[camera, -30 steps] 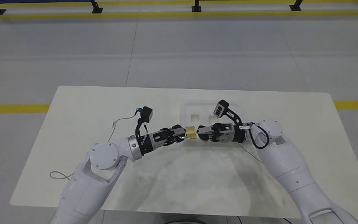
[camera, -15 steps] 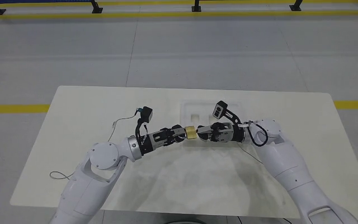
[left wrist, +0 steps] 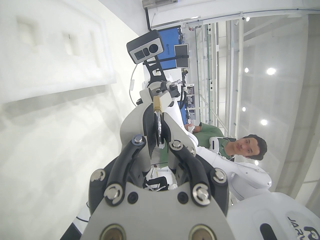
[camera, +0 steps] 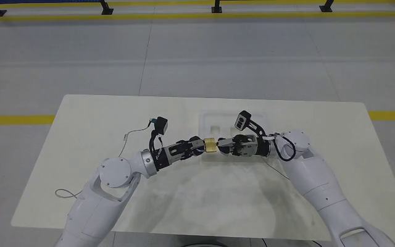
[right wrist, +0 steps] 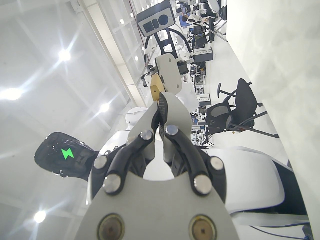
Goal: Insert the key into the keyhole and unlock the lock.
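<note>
Grey floor (camera: 247, 55) stretches out beyond the white worktop (camera: 92, 123), and a white foam tray (camera: 213, 117) with shallow pockets lies towards the worktop's far side. Just in front of that tray the two arms meet tip to tip above the surface.

The left claw (camera: 199, 146) is clamped on the lock (camera: 211, 146). Seen from its own wrist, the steel shackle (left wrist: 159, 131) is pinched between the pads, and the brass body (left wrist: 156, 103) sticks out past the fingertips towards the other arm.

The right claw (camera: 224, 147) comes in from the opposite side, with its tips right up against the free end of the brass body. Its fingers (right wrist: 163, 106) are pressed narrowly together. The key would be between those pads, but I cannot make it out, nor can I tell whether anything sits in the keyhole.
</note>
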{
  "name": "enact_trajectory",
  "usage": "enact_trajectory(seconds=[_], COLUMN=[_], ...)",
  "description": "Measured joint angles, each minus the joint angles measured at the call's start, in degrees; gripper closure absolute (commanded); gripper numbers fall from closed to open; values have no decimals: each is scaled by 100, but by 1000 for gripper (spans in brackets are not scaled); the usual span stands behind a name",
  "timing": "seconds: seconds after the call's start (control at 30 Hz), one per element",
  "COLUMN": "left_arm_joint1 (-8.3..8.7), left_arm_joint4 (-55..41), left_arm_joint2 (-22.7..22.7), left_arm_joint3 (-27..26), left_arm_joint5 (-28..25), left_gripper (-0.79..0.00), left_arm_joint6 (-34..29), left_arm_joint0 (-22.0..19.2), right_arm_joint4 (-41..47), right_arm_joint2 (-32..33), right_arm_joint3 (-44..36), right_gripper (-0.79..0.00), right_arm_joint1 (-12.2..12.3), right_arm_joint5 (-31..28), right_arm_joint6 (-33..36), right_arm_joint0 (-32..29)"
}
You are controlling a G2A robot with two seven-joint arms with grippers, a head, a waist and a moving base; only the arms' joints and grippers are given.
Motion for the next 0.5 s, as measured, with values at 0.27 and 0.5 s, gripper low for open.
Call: enact_trajectory(seconds=[0.27,0.5], left_arm_joint1=[25,38], left_arm_joint4=[115,125], left_arm_joint2=[-20,-28], left_arm_joint3=[15,22], left_arm_joint5=[-97,-155], left_gripper=[0,0], left_arm_joint6=[-111,-136], left_arm_joint0=[-13,-18], right_arm_joint4=[182,230], right_arm_joint2=[-1,-55], right_arm_joint3=[16,70], right_gripper=[0,0], right_arm_joint1=[-17,-33], right_arm_joint5=[231,438], right_arm_joint6=[-69,-52], right_arm_joint0=[-11,23])
